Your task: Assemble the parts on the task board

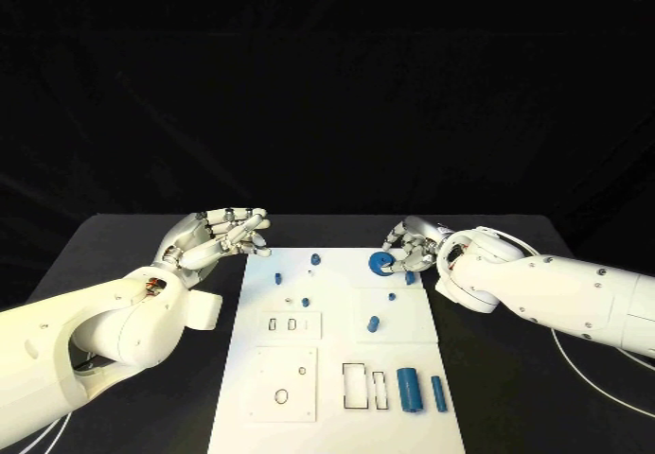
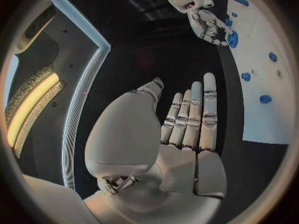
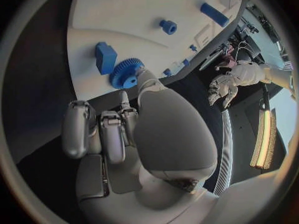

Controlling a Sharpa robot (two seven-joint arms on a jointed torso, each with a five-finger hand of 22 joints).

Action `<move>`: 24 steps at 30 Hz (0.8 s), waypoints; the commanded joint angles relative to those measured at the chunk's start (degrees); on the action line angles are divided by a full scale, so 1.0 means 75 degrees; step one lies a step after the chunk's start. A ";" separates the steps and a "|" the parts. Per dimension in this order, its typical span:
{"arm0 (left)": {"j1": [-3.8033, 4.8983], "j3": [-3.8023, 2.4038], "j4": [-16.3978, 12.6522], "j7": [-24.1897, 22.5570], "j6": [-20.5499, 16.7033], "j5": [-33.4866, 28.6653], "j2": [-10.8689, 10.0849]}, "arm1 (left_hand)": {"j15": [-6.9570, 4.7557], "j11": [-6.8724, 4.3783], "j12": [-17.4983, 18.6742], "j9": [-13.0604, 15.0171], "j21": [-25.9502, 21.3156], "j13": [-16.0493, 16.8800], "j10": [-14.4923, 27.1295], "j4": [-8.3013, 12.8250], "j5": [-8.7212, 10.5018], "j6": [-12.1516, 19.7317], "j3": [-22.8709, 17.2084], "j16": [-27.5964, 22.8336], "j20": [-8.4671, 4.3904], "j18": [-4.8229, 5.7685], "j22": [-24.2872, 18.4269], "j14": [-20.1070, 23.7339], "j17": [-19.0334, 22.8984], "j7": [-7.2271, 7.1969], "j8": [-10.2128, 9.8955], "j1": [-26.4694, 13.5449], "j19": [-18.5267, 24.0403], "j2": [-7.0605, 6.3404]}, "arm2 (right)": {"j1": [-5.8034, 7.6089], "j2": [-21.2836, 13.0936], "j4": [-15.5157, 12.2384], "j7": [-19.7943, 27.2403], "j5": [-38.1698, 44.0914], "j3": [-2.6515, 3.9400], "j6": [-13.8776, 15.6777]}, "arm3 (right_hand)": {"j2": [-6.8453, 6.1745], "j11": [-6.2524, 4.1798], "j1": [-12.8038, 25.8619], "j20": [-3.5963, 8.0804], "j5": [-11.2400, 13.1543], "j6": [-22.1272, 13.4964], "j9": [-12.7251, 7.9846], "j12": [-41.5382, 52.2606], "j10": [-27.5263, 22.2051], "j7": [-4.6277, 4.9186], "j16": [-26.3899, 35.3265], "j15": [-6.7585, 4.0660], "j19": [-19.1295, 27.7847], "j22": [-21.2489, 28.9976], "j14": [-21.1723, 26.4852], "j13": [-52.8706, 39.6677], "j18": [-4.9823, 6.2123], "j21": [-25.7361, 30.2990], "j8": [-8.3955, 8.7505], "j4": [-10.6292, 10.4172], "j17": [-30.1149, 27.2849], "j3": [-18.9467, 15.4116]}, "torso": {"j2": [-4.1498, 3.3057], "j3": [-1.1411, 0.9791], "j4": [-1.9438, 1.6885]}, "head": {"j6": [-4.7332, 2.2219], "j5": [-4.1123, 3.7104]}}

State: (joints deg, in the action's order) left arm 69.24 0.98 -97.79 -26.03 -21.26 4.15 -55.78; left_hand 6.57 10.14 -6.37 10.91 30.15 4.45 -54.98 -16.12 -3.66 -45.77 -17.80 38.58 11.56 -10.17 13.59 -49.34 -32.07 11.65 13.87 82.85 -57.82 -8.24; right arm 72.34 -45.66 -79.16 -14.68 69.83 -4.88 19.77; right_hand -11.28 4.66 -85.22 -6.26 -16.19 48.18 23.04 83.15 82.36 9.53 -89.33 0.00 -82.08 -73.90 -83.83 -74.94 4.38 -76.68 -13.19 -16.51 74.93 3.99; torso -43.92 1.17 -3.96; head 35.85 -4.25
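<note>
**Head view: right hand is working the blue gear at the board's far edge**

Head view is showing the right silver hand (image 1: 414,244) reaching onto the far right corner of the flat white task board (image 1: 342,416), and its fingertips are touching the round blue toothed gear (image 1: 380,262). From the right wrist view, the thumb tip is pressing against the gear's rim (image 3: 126,73) while the other fingers are curling in beside the palm; whether the gear is truly pinched or just being touched, I cannot tell. Just beside the gear, on the side away from the thumb, a small blue block (image 3: 105,56) is standing on the board. Farther out from the hand, a short blue peg (image 3: 167,26) is sitting upright.

Over on the other side, the left silver hand (image 1: 219,237) is hovering off the board's far left corner above the black table (image 1: 150,236). It is holding nothing; the left wrist view is showing its fingers (image 2: 194,115) stretched long, close together.

Well in front of both hands, at the near end of the board, two blue cylinders (image 1: 408,389) are lying side by side.
</note>
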 commanded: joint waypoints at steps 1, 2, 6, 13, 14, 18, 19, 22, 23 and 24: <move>0.0006 -0.0005 -0.0016 -0.0032 0.0149 0.0059 0.0012 | 0.0015 0.0001 0.0027 0.0011 0.0030 -0.0010 0.0029 -0.0021 0.0047 0.0055 0.0040 0.0046 -0.0014 0.0001 0.0011 0.0064 -0.0010 0.0196 0.0011 -0.0010 0.0043 -0.0076 | -0.0008 0.0043 0.0049 -0.0020 0.0106 -0.0002 -0.0091 | 0.0074 0.0000 -0.0007 0.0006 -0.0062 -0.0025 0.0015 0.0036 0.0057 -0.0002 -0.0039 0.0052 -0.0040 -0.0009 -0.0786 -0.0722 -0.0107 -0.0048 -0.0034 0.0009 0.1828 0.0068 | 0.0000 0.0004 -0.0003 | -0.0008 -0.0019; 0.0006 -0.0005 -0.0017 -0.0032 0.0150 0.0059 0.0013 | 0.0015 0.0001 0.0027 0.0011 0.0030 -0.0010 0.0029 -0.0021 0.0047 0.0055 0.0040 0.0046 -0.0014 0.0001 0.0011 0.0064 -0.0010 0.0196 0.0011 -0.0010 0.0043 -0.0076 | -0.0010 0.0055 0.0061 -0.0016 0.0106 -0.0003 -0.0098 | 0.0088 -0.0001 -0.0015 0.0006 -0.0073 -0.0017 0.0018 0.0045 0.0065 -0.0003 -0.0040 0.0052 -0.0043 -0.0020 -0.0787 -0.0736 -0.0109 -0.0056 -0.0046 0.0010 0.1832 0.0089 | 0.0001 0.0002 -0.0005 | 0.0000 -0.0019; 0.0006 -0.0005 -0.0025 -0.0030 0.0150 0.0059 0.0012 | 0.0015 0.0001 0.0027 0.0011 0.0030 -0.0010 0.0029 -0.0021 0.0047 0.0055 0.0040 0.0046 -0.0014 0.0001 0.0011 0.0064 -0.0010 0.0196 0.0011 -0.0010 0.0043 -0.0076 | -0.0023 0.0100 0.0104 -0.0003 0.0106 -0.0012 -0.0128 | 0.0140 -0.0006 -0.0069 0.0005 -0.0091 0.0018 0.0032 0.0085 0.0103 -0.0010 -0.0047 0.0050 -0.0053 -0.0073 -0.0790 -0.0799 -0.0116 -0.0094 -0.0097 0.0023 0.1853 0.0189 | -0.0003 0.0001 -0.0003 | 0.0003 -0.0012; 0.0006 -0.0005 -0.0027 -0.0027 0.0148 0.0059 0.0005 | 0.0015 0.0001 0.0027 0.0011 0.0030 -0.0010 0.0029 -0.0021 0.0047 0.0055 0.0040 0.0046 -0.0014 0.0001 0.0011 0.0064 -0.0010 0.0196 0.0011 -0.0010 0.0043 -0.0076 | -0.0045 0.0118 0.0114 0.0015 0.0169 -0.0020 -0.0145 | 0.0234 -0.0062 -0.0292 0.0033 0.0196 0.0328 0.0027 0.0172 0.0198 -0.0070 -0.0059 0.0008 -0.0052 -0.0178 -0.0798 -0.0947 -0.0124 -0.0158 -0.0234 0.0051 0.1894 0.0797 | -0.0002 -0.0002 0.0002 | 0.0014 -0.0004; 0.0006 -0.0005 -0.0028 -0.0026 0.0148 0.0059 0.0003 | 0.0015 0.0001 0.0027 0.0011 0.0030 -0.0010 0.0029 -0.0021 0.0047 0.0055 0.0040 0.0046 -0.0014 0.0001 0.0011 0.0064 -0.0010 0.0196 0.0011 -0.0010 0.0043 -0.0076 | -0.0047 0.0116 0.0115 0.0013 0.0210 -0.0021 -0.0144 | 0.0227 -0.0078 -0.0315 0.0044 0.0183 0.0388 0.0021 0.0183 0.0211 -0.0087 -0.0061 -0.0005 -0.0056 -0.0199 -0.0800 -0.0966 -0.0127 -0.0172 -0.0248 0.0055 0.1902 0.0910 | -0.0004 0.0002 0.0003 | 0.0016 -0.0004; 0.0006 -0.0005 -0.0032 -0.0024 0.0146 0.0059 -0.0003 | 0.0015 0.0001 0.0027 0.0011 0.0030 -0.0010 0.0029 -0.0021 0.0047 0.0055 0.0040 0.0046 -0.0014 0.0001 0.0011 0.0064 -0.0010 0.0196 0.0011 -0.0010 0.0043 -0.0076 | -0.0057 0.0107 0.0104 -0.0006 0.0409 -0.0022 -0.0144 | 0.0159 -0.0123 -0.0322 0.0075 0.0151 0.0569 0.0013 0.0201 0.0239 -0.0139 -0.0067 -0.0043 -0.0068 -0.0257 -0.0805 -0.1003 -0.0135 -0.0208 -0.0294 0.0063 0.1927 0.1201 | -0.0007 -0.0002 0.0006 | 0.0029 -0.0004; 0.0006 -0.0005 -0.0033 -0.0023 0.0145 0.0059 -0.0005 | 0.0015 0.0001 0.0027 0.0011 0.0030 -0.0010 0.0029 -0.0021 0.0047 0.0055 0.0040 0.0046 -0.0014 0.0001 0.0011 0.0064 -0.0010 0.0196 0.0011 -0.0010 0.0043 -0.0076 | -0.0060 0.0104 0.0100 -0.0015 0.0465 -0.0023 -0.0147 | 0.0128 -0.0139 -0.0316 0.0086 0.0141 0.0625 0.0015 0.0206 0.0248 -0.0157 -0.0070 -0.0055 -0.0078 -0.0285 -0.0807 -0.1014 -0.0140 -0.0228 -0.0311 0.0068 0.1937 0.1290 | -0.0007 -0.0004 0.0006 | 0.0029 -0.0003; 0.0006 -0.0005 -0.0034 -0.0020 0.0141 0.0059 -0.0008 | 0.0018 0.0002 0.0026 0.0015 0.0062 -0.0011 0.0039 -0.0024 0.0046 0.0063 0.0058 0.0067 -0.0007 -0.0003 0.0031 0.0083 -0.0007 0.0192 0.0012 -0.0013 0.0075 -0.0071 | -0.0071 0.0104 0.0087 -0.0045 0.0610 -0.0024 -0.0166 | 0.0093 -0.0157 -0.0303 0.0100 0.0129 0.0681 0.0015 0.0211 0.0257 -0.0176 -0.0071 -0.0071 -0.0089 -0.0317 -0.0808 -0.1025 -0.0146 -0.0249 -0.0325 0.0075 0.1941 0.1398 | -0.0003 -0.0004 0.0003 | 0.0023 -0.0005; 0.0006 -0.0005 -0.0034 -0.0020 0.0140 0.0059 -0.0007 | 0.0018 0.0002 0.0026 0.0015 0.0062 -0.0011 0.0039 -0.0024 0.0046 0.0063 0.0058 0.0067 -0.0007 -0.0003 0.0031 0.0083 -0.0007 0.0192 0.0012 -0.0013 0.0075 -0.0071 | -0.0073 0.0105 0.0080 -0.0052 0.0655 -0.0025 -0.0166 | 0.0076 -0.0158 -0.0292 0.0102 0.0130 0.0680 0.0013 0.0211 0.0258 -0.0175 -0.0073 -0.0073 -0.0083 -0.0309 -0.0810 -0.1026 -0.0144 -0.0242 -0.0321 0.0073 0.1951 0.1414 | -0.0003 -0.0006 0.0001 | 0.0021 -0.0007; 0.0006 -0.0005 -0.0035 -0.0019 0.0140 0.0059 -0.0007 | 0.0018 0.0002 0.0026 0.0015 0.0062 -0.0011 0.0039 -0.0024 0.0046 0.0063 0.0058 0.0067 -0.0007 -0.0003 0.0031 0.0083 -0.0007 0.0192 0.0012 -0.0013 0.0075 -0.0071 | -0.0076 0.0105 0.0070 -0.0058 0.0710 -0.0025 -0.0157 | 0.0076 -0.0158 -0.0292 0.0102 0.0130 0.0680 0.0013 0.0211 0.0258 -0.0175 -0.0073 -0.0073 -0.0083 -0.0309 -0.0810 -0.1026 -0.0144 -0.0242 -0.0321 0.0073 0.1951 0.1414 | -0.0003 -0.0005 -0.0001 | 0.0025 -0.0008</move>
State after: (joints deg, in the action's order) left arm 69.24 0.98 -97.89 -25.88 -21.22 4.24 -55.87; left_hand 6.80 10.14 -6.37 10.98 30.41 4.46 -54.98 -16.37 -3.66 -45.77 -17.55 38.97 11.35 -10.17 13.77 -49.12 -32.07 11.65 13.87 82.85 -57.61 -8.24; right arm 72.06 -44.85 -78.57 -14.59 72.18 -4.91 19.62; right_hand -10.29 3.69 -87.48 -5.65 -15.10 52.92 22.92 84.48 83.84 8.29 -89.56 -0.22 -82.68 -74.95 -84.04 -74.92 4.40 -78.20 -15.41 -15.88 74.92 14.27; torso -43.95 1.13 -3.93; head 36.06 -4.27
